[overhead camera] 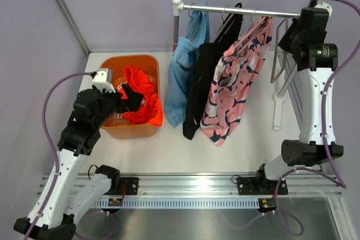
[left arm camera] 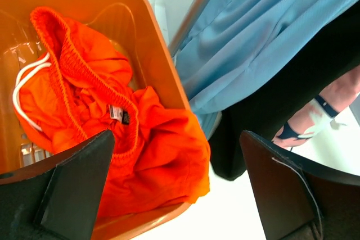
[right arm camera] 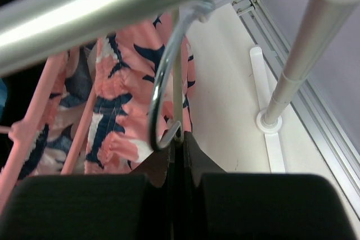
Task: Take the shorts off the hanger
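The bright orange shorts (overhead camera: pixel 143 102) (left arm camera: pixel 84 82) lie crumpled in the orange basket (overhead camera: pixel 129 60). My left gripper (overhead camera: pixel 130 98) (left arm camera: pixel 177 134) hangs open just above them, holding nothing. On the rail (overhead camera: pixel 236 9) (right arm camera: pixel 84 9) hang the light blue shorts (overhead camera: pixel 183 77) (left arm camera: pixel 264 32), the black shorts (overhead camera: pixel 205 77) (left arm camera: pixel 281 105) and the pink patterned shorts (overhead camera: pixel 239 82) (right arm camera: pixel 118 99). At the rail's right end my right gripper (overhead camera: pixel 289 32) (right arm camera: pixel 181 136) is shut on the thin wire neck of an empty grey hanger (overhead camera: pixel 279 54) (right arm camera: pixel 163 82), whose hook is not over the rail.
The rack's right post (right arm camera: pixel 298 66) stands on a white foot (overhead camera: pixel 278 105) close to the right arm. A pink plastic hanger (right arm camera: pixel 34 116) carries the patterned shorts. The basket wall (left arm camera: pixel 152 43) sits beside the blue shorts. Purple walls close the back and sides.
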`<state>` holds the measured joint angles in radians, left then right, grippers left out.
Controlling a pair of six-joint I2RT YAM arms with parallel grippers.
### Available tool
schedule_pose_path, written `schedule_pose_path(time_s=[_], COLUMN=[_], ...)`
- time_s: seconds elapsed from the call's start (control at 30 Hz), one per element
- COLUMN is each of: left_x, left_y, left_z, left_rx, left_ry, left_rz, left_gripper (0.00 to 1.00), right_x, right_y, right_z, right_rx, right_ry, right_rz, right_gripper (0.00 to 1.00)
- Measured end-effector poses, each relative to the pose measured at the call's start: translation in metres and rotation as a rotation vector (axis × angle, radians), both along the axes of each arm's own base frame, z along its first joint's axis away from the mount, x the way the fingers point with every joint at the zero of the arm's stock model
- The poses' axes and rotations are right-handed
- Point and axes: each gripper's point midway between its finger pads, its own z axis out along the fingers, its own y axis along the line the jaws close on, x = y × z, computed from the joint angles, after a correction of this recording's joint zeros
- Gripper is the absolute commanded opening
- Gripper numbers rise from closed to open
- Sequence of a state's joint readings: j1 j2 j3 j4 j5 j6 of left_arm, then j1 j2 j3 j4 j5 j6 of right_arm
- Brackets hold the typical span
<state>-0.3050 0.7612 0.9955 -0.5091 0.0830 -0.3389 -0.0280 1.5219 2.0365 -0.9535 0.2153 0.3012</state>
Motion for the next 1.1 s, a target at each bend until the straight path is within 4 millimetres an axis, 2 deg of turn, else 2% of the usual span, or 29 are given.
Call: schedule_pose_path(time_s=[0.2, 0.33, 0.47, 0.8, 1.1], left_x=[-0.005, -0.005, -0.005, -0.005, -0.005], left_y=[0.002, 0.003, 0.003, 0.004, 0.003], left_z=[-0.019, -0.033, -0.040, -0.039, -0.046], left_rx=[0.026, 0.044, 0.049, 0.054, 0.058], left_ry=[0.017, 0.044, 0.057, 0.054, 0.068], left_rz=[-0.005, -0.006, -0.006, -0.008, -0.009], left_gripper=[0.99, 0.99, 0.99, 0.99, 0.99], right_x=[0.032, 0.041, 0.045, 0.058, 0.072], right_y=[-0.006, -0.009, -0.013, -0.017, -0.020], right_z=[0.022, 0.029, 0.023, -0.002, -0.004], right_rx=[-0.029, -0.044, -0.064, -0.086, -0.093], right_ry=[-0.047, -0.061, -0.042, 0.017, -0.029], right_rz=[-0.017, -0.024, -0.035, -0.041, -0.060], right_gripper=[0.00, 0.00, 0.00, 0.00, 0.00])
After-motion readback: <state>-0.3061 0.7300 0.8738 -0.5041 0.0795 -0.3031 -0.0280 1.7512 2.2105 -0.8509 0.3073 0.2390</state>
